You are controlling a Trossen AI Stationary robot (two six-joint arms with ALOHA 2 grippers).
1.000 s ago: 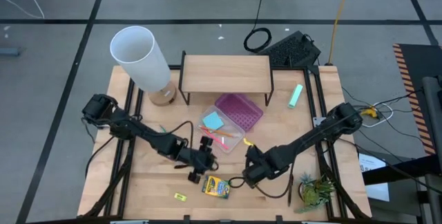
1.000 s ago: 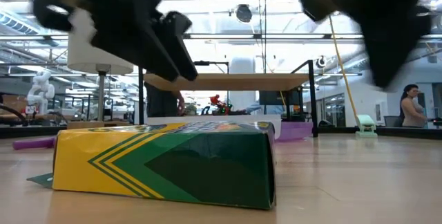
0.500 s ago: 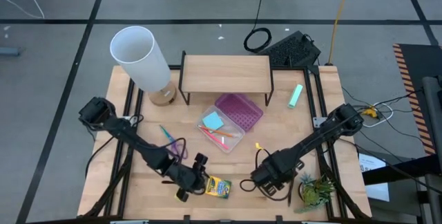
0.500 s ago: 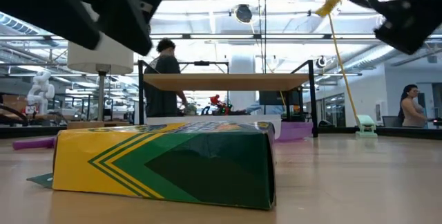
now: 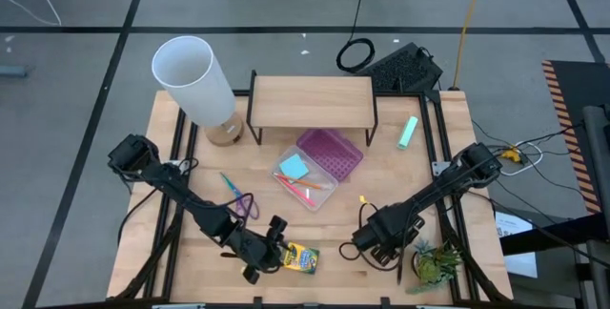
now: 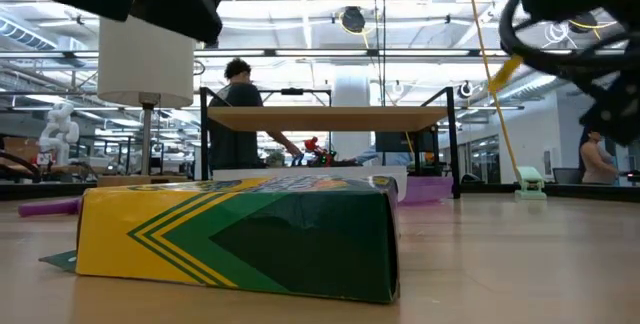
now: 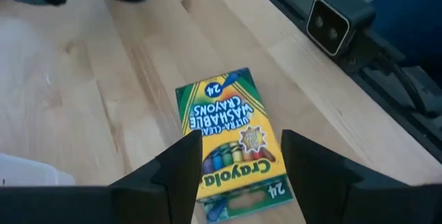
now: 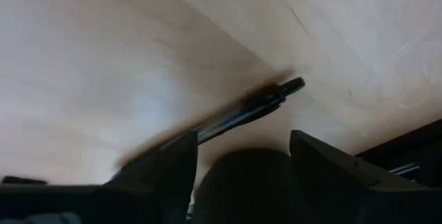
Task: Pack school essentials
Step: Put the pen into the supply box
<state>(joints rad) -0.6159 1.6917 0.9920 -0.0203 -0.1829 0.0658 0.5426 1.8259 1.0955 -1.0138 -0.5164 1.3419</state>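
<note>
The yellow-green crayon box (image 7: 231, 141) lies flat near the table's front edge (image 5: 298, 258), and fills the low view (image 6: 240, 234). My left gripper (image 7: 242, 156) hovers open above it, a finger on either side, not touching. A black pen (image 8: 242, 113) lies on the wood at the near right. My right gripper (image 8: 242, 158) hangs open over it, blurred. Purple-handled scissors (image 5: 238, 199) lie left of the clear case (image 5: 319, 195). The case holds a blue sticky-note pad (image 5: 294, 167) and thin pens (image 5: 300, 187).
The purple lid (image 5: 330, 154) leans at the case's far side. A white lamp (image 5: 195, 80) and a wooden shelf (image 5: 312, 101) stand at the back. A mint object (image 5: 408, 133) lies at the right, with a potted plant (image 5: 438, 263) at the near right corner. People stand in the room behind.
My left gripper has gone from beside the clear case toward the table's near edge and now hangs over the crayon box. My right gripper has moved toward the near right corner, over the black pen. The crayon box has stayed put.
</note>
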